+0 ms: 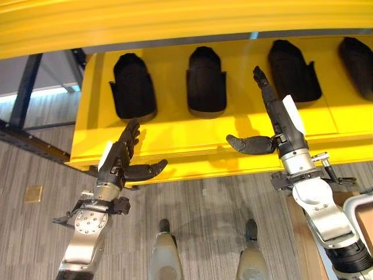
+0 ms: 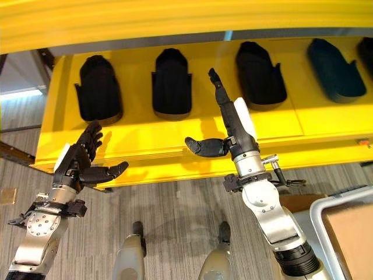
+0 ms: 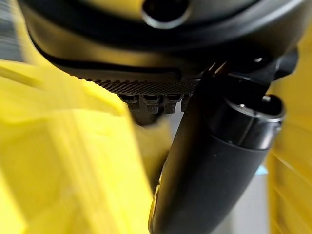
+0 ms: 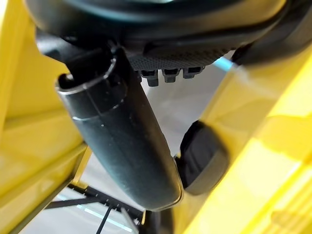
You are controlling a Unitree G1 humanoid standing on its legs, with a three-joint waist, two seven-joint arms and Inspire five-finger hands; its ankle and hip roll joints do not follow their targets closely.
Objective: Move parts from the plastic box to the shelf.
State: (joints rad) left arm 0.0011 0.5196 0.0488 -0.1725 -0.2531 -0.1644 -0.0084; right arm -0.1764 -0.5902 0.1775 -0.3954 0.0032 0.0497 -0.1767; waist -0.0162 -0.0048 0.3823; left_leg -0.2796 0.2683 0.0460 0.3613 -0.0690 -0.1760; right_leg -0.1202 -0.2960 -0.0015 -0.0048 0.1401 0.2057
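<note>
The shelf (image 1: 175, 137) looks like smooth yellow plastic or painted sheet with a soft sheen, its near edge ribbed. The parts (image 1: 206, 81) lying in a row on it are matt black, plastic or rubber by the look, without glints. The left hand (image 1: 125, 160) and right hand (image 1: 274, 125) are dark plastic, satin on the fingers; in the wrist views the thumbs are smooth and faintly glossy, and the palms carry a fine knurled texture. The floor (image 1: 204, 204) is grey, streaked carpet or textured vinyl, matt. The box (image 2: 344, 227) at near right has a pale, smooth plastic rim.
</note>
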